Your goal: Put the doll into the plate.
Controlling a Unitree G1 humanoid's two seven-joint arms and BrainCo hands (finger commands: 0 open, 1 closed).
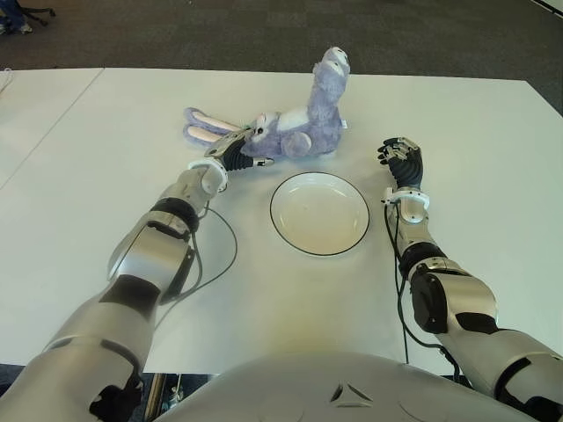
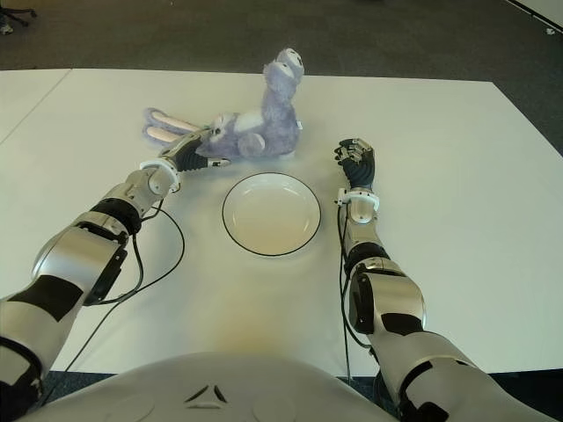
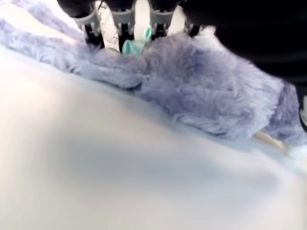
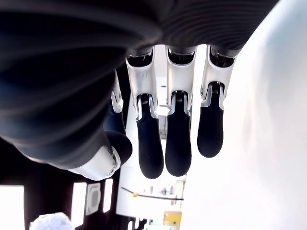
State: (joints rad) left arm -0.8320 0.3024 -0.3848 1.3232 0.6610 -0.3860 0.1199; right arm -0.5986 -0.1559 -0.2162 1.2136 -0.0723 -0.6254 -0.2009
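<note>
A purple plush rabbit doll (image 1: 303,123) lies on the white table just beyond the plate, its ears pointing left and one leg sticking up. My left hand (image 1: 239,151) is at the doll's head, with the fingers (image 3: 123,19) pressed into the fur and the thumb straight out beside it. The doll still rests on the table. The white plate (image 1: 318,214) with a dark rim sits in the middle, with nothing in it. My right hand (image 1: 401,156) shows to the right of the plate; its fingers (image 4: 177,139) are relaxed and hold nothing.
The white table (image 1: 106,158) reaches far to both sides, and a second tabletop joins it at the left. A black cable (image 1: 230,246) loops beside my left forearm. Dark carpet (image 1: 264,31) lies past the far edge.
</note>
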